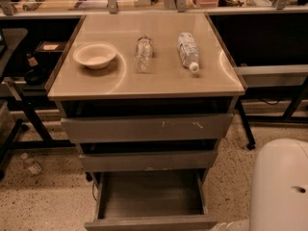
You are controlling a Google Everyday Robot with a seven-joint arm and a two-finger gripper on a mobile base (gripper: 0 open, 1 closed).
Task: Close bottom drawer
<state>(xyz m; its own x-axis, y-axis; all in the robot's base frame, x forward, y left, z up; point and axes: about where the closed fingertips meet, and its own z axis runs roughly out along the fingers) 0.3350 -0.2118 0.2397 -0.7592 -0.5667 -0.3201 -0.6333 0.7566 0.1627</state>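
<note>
The bottom drawer is the narrowest and lowest of three grey drawers. It stands pulled well out toward me, and its shallow grey box looks empty. Its low plain front lies at the bottom edge of the view. My gripper is out of view. A large white arm link shows at the bottom right, to the right of the drawer and apart from it. A small white part sits by the drawer's front right corner.
The mid-width drawer and the widest, scratched drawer above are each slightly out. On the cabinet top are a white bowl and two lying plastic bottles. Dark table legs stand left, a shelf frame right.
</note>
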